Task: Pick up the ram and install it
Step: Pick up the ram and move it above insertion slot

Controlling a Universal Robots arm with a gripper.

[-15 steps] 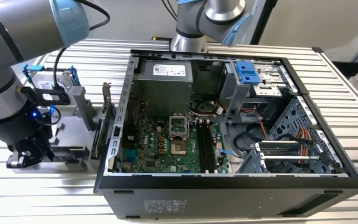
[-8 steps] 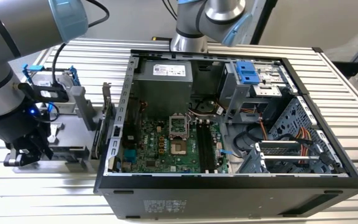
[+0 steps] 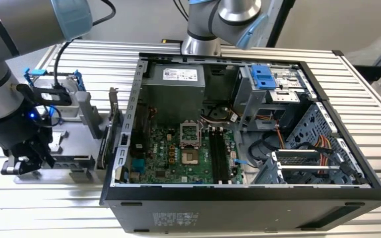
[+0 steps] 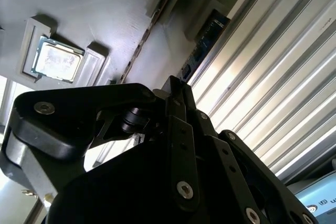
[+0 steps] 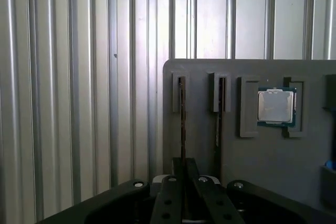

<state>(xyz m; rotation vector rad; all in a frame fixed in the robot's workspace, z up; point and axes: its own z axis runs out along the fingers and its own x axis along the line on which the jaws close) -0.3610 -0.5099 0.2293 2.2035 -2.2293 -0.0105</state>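
At the exterior view's left, gripper (image 3: 28, 161) sat low over grey parts tray (image 3: 68, 174), beside open computer case (image 3: 243, 198), jaws closed together on the ram (image 5: 182, 119), which stood on edge in the tray slot nearest ribbed table (image 5: 79, 103), processor (image 5: 275, 106) nearby.

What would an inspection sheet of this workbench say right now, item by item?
Surface: ribbed metal table carrying a grey tray and an open computer case.
Job's things: memory stick stands on edge in the slot nearest the tray's edge; not yet in the computer.
Clutter: a second stick in the next slot, a processor chip, a drive with blue handles.
Grippers: gripper low over the tray, in line with the memory stick; contact cannot be told.
Cables: black cable along the arm; orange wires inside the case.
Surroundings: a second arm's base beyond the case.
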